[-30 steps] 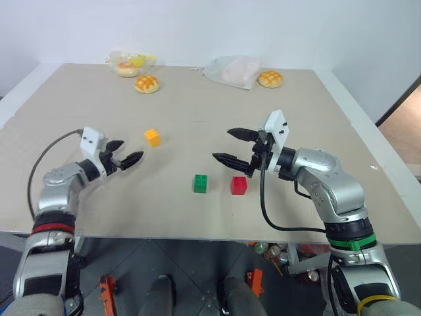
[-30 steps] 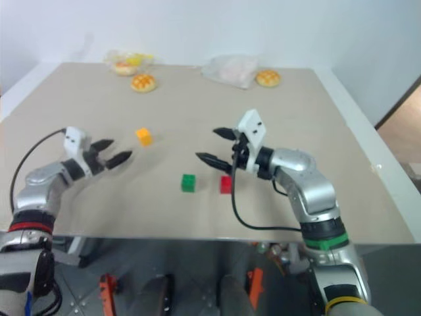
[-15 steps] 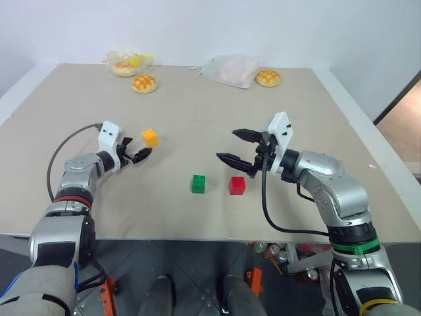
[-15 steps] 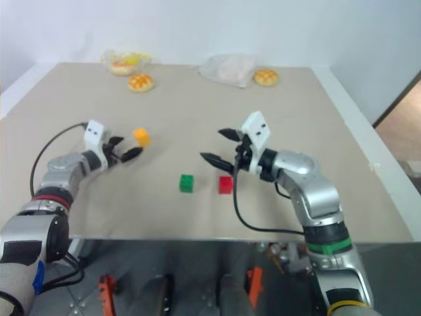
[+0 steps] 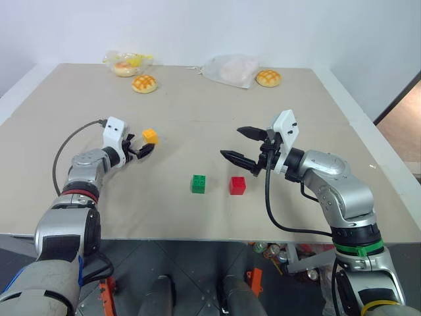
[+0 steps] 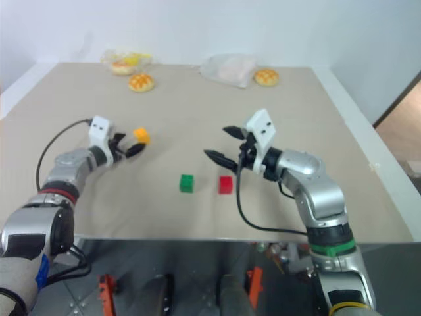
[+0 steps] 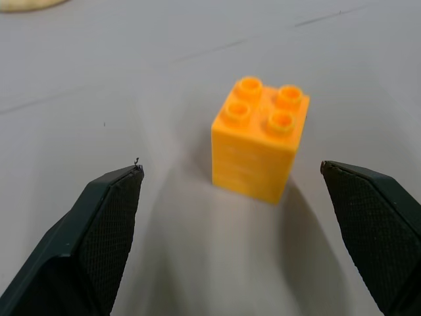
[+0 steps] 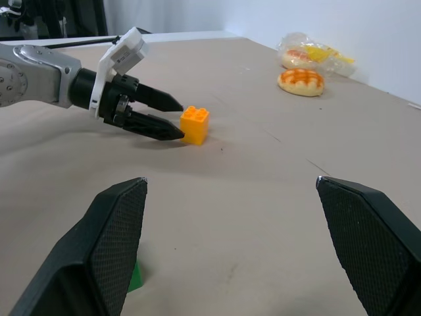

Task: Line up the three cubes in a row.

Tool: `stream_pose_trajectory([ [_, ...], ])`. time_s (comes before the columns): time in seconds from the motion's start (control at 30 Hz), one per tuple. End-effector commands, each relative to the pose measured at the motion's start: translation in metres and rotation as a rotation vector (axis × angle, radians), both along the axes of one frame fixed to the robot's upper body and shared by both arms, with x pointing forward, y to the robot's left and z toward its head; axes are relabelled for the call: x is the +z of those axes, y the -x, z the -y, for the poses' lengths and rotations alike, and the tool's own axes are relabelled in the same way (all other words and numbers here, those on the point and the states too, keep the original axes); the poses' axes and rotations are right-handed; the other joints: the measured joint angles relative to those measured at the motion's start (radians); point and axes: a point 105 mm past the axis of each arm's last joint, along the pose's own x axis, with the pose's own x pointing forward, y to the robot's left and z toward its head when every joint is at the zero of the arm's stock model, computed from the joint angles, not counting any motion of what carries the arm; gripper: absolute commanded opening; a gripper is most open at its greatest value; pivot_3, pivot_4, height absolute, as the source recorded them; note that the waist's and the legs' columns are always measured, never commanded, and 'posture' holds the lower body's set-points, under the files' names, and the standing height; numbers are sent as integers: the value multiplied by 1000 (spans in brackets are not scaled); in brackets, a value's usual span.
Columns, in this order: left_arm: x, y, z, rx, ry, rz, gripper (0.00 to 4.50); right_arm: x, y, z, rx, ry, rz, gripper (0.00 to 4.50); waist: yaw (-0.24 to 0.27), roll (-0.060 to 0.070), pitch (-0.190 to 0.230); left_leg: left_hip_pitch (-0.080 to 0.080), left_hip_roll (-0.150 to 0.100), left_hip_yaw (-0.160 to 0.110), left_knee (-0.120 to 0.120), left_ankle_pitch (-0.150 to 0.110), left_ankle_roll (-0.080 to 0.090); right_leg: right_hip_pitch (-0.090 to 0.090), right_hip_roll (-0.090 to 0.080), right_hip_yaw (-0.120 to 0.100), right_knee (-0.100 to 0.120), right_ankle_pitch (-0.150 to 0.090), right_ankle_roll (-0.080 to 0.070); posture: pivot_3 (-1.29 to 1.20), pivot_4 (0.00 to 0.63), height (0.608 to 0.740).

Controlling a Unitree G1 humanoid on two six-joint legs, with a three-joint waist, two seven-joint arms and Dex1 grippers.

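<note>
Both sets of jaws gape empty; studded plastic orange-yellow cube [image 7: 258, 145] sits on matte table [image 5: 197, 112].

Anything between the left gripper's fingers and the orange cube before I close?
Nothing: in the left wrist view only bare table lies between the open left gripper and the orange cube, which sits just ahead of its fingertips.

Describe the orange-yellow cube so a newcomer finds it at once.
On the beige table, look ahead of the open left gripper. The orange-yellow cube stands alone there, apart from the green cube and the red cube, which sit side by side nearer the front edge.
</note>
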Motion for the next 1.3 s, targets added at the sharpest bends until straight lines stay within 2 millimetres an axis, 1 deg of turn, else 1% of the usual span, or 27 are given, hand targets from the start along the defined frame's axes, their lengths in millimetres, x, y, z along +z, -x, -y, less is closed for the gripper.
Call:
stream_pose_trajectory([
  [0.03, 16, -5, 0, 23, 3, 50, 4462, 15, 3, 2, -1, -17, 58, 4271, 0, 0, 0, 0, 0, 0, 0, 0, 0, 0, 0, 0, 0, 0, 0, 0, 150, 740],
  [0.33, 12, -10, 18, 17, 16, 39, 4462, 16, 4, 4, -14, -24, 57, 4271, 0, 0, 0, 0, 0, 0, 0, 0, 0, 0, 0, 0, 0, 0, 0, 0, 150, 740],
  [0.37, 13, -11, 19, 20, 19, 39, 3914, 16, 4, 4, -17, -25, 57, 4271, 0, 0, 0, 0, 0, 0, 0, 0, 0, 0, 0, 0, 0, 0, 0, 0, 150, 740],
  [0.43, 14, -12, 21, 25, 22, 42, 3336, 16, 4, 5, -23, -27, 56, 4271, 0, 0, 0, 0, 0, 0, 0, 0, 0, 0, 0, 0, 0, 0, 0, 0, 150, 740],
  [0.63, 20, -16, 24, 47, 29, 56, 1293, 15, 5, 6, -34, -30, 56, 4271, 0, 0, 0, 0, 0, 0, 0, 0, 0, 0, 0, 0, 0, 0, 1, 0, 150, 740],
  [0.87, 18, -14, 26, 24, 13, 51, 1273, 18, 6, 11, -50, -31, 62, 4271, 0, 0, 0, 0, 0, 0, 0, 0, 0, 0, 0, 0, 0, 0, 1, 0, 150, 740],
  [0.97, 22, -12, 29, -27, 5, 70, 1273, 18, 6, 11, -52, -30, 62, 4271, 0, 0, 0, 0, 0, 0, 0, 0, 0, 0, 0, 0, 0, 0, 1, 0, 150, 740],
  [1.07, 44, -6, 42, -175, 54, 145, 1273, 17, 7, 10, -50, -29, 62, 4271, 0, 0, 0, 0, -1, 0, 0, 0, 0, 0, 0, 0, 0, 0, 0, 0, 150, 740],
  [1.1, 52, -1, 48, -244, 70, 173, 1273, 17, 7, 10, -48, -29, 61, 4271, 0, 0, 0, 0, -1, 0, 0, 0, 0, 0, 0, 0, 0, 0, 0, 0, 150, 740],
  [1.17, 62, 8, 54, -365, 83, 208, 1273, 16, 7, 11, -46, -25, 58, 4271, 0, 0, 0, -1, 0, 0, 0, 0, 0, 0, 0, 0, 0, 0, 0, 0, 150, 740],
  [1.2, 65, 22, 51, -488, 69, 215, 1273, 13, 13, 12, -11, -7, 40, 4271, 0, 0, 0, -1, 0, 0, 0, 0, 0, 0, 0, 0, 0, 0, 0, 0, 150, 740],
  [1.23, 66, 33, 49, -572, 56, 216, 1273, 10, 17, 14, 16, 7, 25, 4271, 0, 0, 0, -1, 0, 0, 0, 0, 0, 0, 0, 0, 0, 0, 0, 0, 150, 740],
  [1.3, 59, 45, 35, -628, 8, 175, 1273, 4, 28, 19, 67, 35, -2, 4271, -4, 0, 0, -1, 0, 0, -1, 0, 0, -1, 0, 0, 0, -1, -2, 0, 150, 740],
])
